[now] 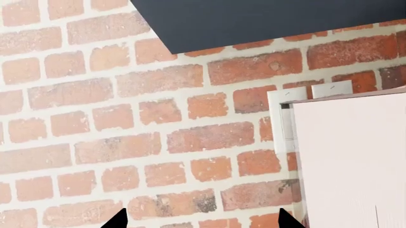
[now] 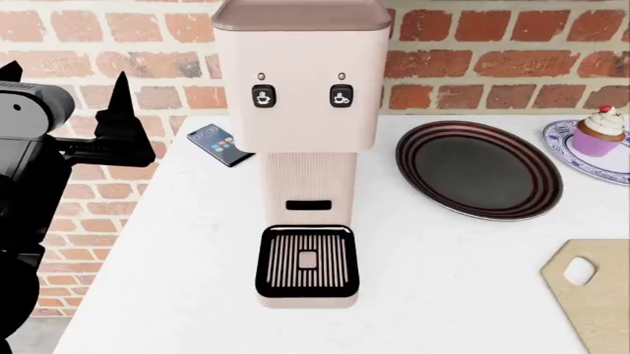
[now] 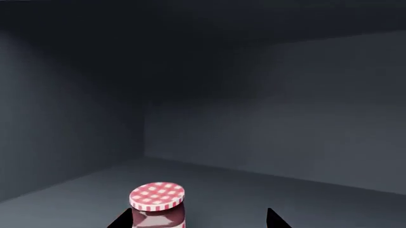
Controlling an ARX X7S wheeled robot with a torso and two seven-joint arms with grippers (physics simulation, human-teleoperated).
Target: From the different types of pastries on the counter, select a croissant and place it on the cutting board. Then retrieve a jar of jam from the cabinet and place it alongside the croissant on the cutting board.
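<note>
In the right wrist view a jam jar (image 3: 157,202) with a red-and-white checked lid stands on the floor of a dark cabinet. My right gripper (image 3: 198,222) is open, and the jar sits between its fingertips, close to one of them. My left gripper (image 2: 64,77) is open and empty, raised beside the counter's left end and facing the brick wall (image 1: 127,118). The cutting board (image 2: 595,295) lies at the counter's front right. The cupcake (image 2: 600,131) sits on a blue-rimmed plate at the far right. The croissant is out of view.
A pink coffee machine (image 2: 300,147) stands mid-counter, and its side shows in the left wrist view (image 1: 349,161). A phone (image 2: 218,144) lies behind it to the left. A round dark striped plate (image 2: 479,169) lies to its right. The dark cabinet underside (image 1: 266,19) is overhead.
</note>
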